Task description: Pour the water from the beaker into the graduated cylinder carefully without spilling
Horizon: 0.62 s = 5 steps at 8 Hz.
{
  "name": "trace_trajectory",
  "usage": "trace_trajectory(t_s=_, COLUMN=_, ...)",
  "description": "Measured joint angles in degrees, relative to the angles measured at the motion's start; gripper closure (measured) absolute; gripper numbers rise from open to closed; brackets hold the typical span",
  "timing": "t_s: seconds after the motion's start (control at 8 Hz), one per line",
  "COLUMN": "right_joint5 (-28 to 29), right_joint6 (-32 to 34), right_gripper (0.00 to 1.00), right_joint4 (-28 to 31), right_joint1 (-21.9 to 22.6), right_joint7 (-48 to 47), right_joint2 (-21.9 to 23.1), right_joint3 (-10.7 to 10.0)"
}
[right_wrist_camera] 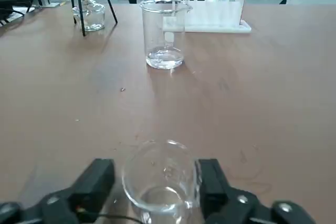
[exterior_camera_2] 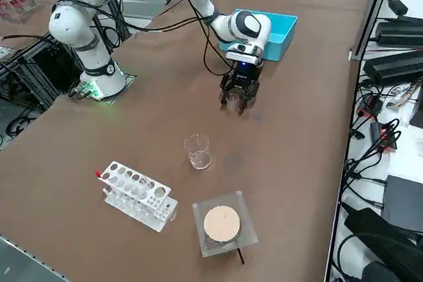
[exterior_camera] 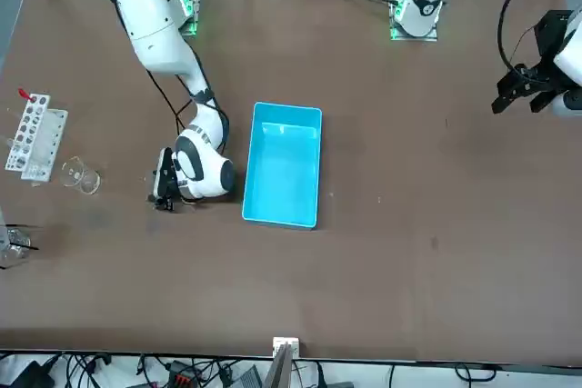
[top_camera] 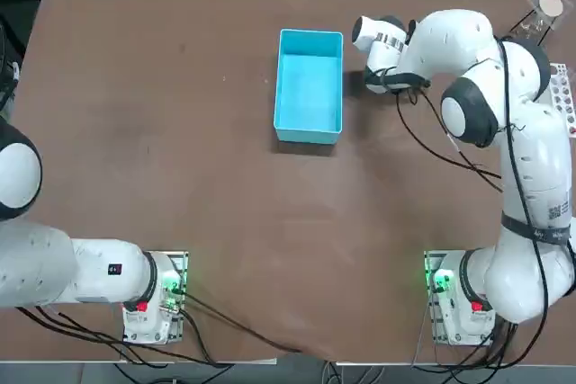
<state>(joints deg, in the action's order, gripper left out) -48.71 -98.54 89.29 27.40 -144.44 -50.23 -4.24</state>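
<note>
On the brown table [top_camera: 180, 132], right tool [right_wrist_camera: 156, 184] open around beaker [right_wrist_camera: 160, 182].

even bright overhead light, soft shadows, wrist view foreground slightly blurred

The table [exterior_camera_2: 132, 163] is plain brown and the bin [top_camera: 310, 87] bright blue. The rack [exterior_camera_2: 135, 195] is white with a red piece; the right gripper [right_wrist_camera: 156, 184] has black fingers and the beaker [right_wrist_camera: 160, 182] is clear.
</note>
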Motion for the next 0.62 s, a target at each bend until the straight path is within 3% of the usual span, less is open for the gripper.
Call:
trace_trajectory(t_s=0.38, right_joint5=1.82, right_joint6=1.07, right_gripper=0.0, right_joint4=-1.78, right_joint1=1.08, right_joint7=4.36, right_joint2=0.31, right_joint3=0.02)
trace_trajectory(t_s=0.62, right_joint5=7.54, right_joint6=3.4, right_gripper=0.0, right_joint4=-5.04, right_joint1=1.76, right_joint7=10.06, right_joint2=1.51, right_joint3=0.03)
